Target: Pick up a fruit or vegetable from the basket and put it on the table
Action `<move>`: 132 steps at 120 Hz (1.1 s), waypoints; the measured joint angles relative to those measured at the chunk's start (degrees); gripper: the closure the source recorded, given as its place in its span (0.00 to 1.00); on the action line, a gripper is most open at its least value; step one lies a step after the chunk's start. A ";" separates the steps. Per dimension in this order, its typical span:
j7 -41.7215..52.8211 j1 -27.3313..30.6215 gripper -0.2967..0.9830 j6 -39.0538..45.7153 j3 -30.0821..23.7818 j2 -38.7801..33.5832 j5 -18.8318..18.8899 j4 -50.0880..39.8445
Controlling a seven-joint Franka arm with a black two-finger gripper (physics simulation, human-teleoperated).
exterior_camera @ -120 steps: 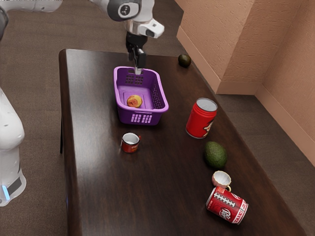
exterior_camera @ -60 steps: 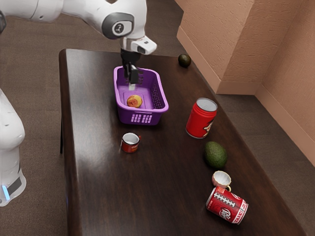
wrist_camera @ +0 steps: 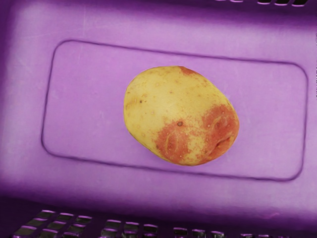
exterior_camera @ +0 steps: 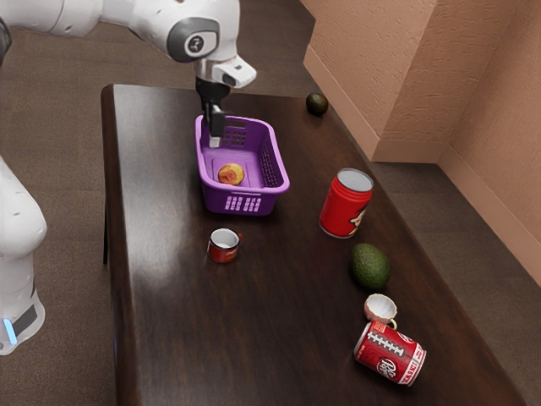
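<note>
"Dr Pepper" reads in white on the red can (exterior_camera: 390, 353) lying on the surface (exterior_camera: 279, 330); its smaller print is too tiny to read; the small mug (exterior_camera: 224, 246) bears 1 pale word, illegible; the arm (exterior_camera: 195, 42) carries 1 round mark, unclear.

The gripper (exterior_camera: 215, 142) hangs over the far part of the purple basket (exterior_camera: 280, 187) on the dark table (exterior_camera: 177, 338), with a yellow-and-red potato (exterior_camera: 230, 174) inside the basket. Nearer stands a small red mug (exterior_camera: 223, 248). Toward the exterior view's right are an upright red can (exterior_camera: 341, 210), an avocado (exterior_camera: 369, 266), a small pale cup (exterior_camera: 378, 309) and a tipped soda can (exterior_camera: 390, 353).
</note>
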 joint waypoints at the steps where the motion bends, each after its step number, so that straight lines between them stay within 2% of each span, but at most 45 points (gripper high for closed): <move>1: 0.17 0.01 0.23 0.00 -0.01 -0.02 0.01 -0.06; 26: 3.77 -0.05 0.23 1.07 -1.41 0.75 -0.30 -0.16; 80: 8.03 -0.60 0.23 7.41 -1.55 5.36 -3.51 -1.39; 132: 10.03 0.26 0.23 10.55 -1.61 6.78 -3.93 -2.44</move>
